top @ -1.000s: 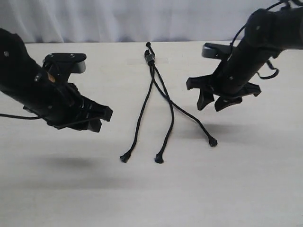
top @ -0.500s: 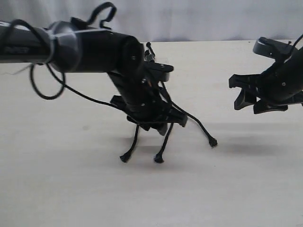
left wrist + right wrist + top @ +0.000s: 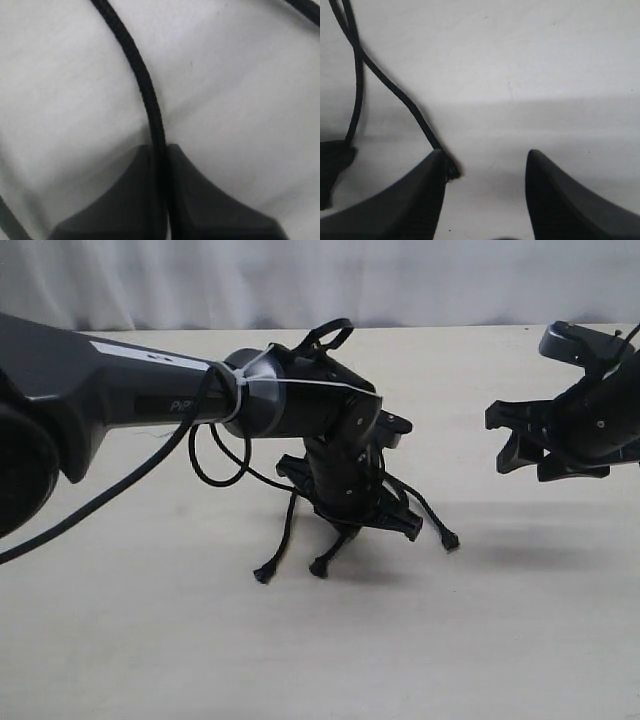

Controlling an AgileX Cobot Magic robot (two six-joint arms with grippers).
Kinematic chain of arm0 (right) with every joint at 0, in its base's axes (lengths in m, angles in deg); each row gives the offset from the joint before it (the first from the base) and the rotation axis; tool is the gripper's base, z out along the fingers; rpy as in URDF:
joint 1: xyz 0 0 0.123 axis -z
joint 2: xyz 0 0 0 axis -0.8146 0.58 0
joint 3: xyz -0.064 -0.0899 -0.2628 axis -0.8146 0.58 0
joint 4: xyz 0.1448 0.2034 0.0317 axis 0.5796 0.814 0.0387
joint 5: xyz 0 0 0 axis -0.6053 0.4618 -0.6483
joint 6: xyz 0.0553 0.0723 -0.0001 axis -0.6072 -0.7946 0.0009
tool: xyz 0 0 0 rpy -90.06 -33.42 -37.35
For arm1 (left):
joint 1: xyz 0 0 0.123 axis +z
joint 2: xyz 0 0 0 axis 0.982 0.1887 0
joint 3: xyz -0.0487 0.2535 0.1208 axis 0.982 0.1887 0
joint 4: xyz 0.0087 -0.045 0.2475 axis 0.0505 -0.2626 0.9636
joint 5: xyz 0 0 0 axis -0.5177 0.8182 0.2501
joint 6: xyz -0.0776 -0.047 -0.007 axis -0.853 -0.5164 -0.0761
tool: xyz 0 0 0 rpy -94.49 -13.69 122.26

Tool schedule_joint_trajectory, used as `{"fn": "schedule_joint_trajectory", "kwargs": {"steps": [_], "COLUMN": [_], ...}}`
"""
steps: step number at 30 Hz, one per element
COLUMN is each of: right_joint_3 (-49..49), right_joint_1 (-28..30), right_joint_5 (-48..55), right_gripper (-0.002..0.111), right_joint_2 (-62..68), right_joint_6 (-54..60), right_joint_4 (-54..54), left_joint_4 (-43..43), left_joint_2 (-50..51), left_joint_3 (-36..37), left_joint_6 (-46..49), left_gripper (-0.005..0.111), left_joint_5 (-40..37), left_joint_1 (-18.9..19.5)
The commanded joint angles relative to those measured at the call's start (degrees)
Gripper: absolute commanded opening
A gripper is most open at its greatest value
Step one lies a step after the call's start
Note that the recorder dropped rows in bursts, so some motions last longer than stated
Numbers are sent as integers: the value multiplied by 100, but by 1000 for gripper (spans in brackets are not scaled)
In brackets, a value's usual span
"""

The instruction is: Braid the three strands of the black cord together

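Observation:
The black cord lies on the pale table [image 3: 150, 640]; its knotted end is hidden behind my left arm. My left gripper [image 3: 362, 517] reaches over the middle and is shut on the middle strand [image 3: 141, 82], pinched between both fingertips [image 3: 150, 165]. That strand's knobbed tip [image 3: 319, 567] trails below the gripper. The left strand [image 3: 285, 535] ends at a tip [image 3: 263, 575]. The right strand [image 3: 432, 520] ends at a tip [image 3: 450, 540]. My right gripper [image 3: 545, 455] hovers open to the right, with the right strand's tip [image 3: 452, 172] just beside one finger, not held.
The left arm's thick looping cable [image 3: 215, 455] hangs over the table beside the cord. A white curtain [image 3: 300, 280] runs behind the table's far edge. The table's front and right side show only bare surface.
My left arm swung from the left side across to the cord and shut on the middle strand, dragging its tip slightly left. My right gripper drew back rightward, then held still.

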State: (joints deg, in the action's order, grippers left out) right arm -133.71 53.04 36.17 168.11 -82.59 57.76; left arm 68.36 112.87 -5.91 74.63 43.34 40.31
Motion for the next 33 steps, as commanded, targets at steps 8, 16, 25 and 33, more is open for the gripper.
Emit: {"fn": "schedule_joint_trajectory", "kwargs": {"steps": [8, 16, 25, 33], "right_joint_3": [25, 25, 25, 25], "right_joint_1": [29, 29, 4, 3], "right_joint_5": [-155, -484, -485, -532], "right_gripper": [48, 48, 48, 48], "right_joint_2": [-55, -55, -55, -55], "right_joint_6": [80, 235, 235, 235], "right_joint_4": [6, 6, 6, 145], "left_joint_4": [1432, 2522, 1280, 91], "left_joint_2": [-567, -667, -667, -639], "left_joint_3": [-845, -481, 894, 1534], "left_joint_6": [282, 188, -168, -178], "left_gripper": [0, 0, 0, 0], "left_joint_5": [-1443, -2415, -769, 663], "left_joint_1": [-39, 426, 884, 806]}}
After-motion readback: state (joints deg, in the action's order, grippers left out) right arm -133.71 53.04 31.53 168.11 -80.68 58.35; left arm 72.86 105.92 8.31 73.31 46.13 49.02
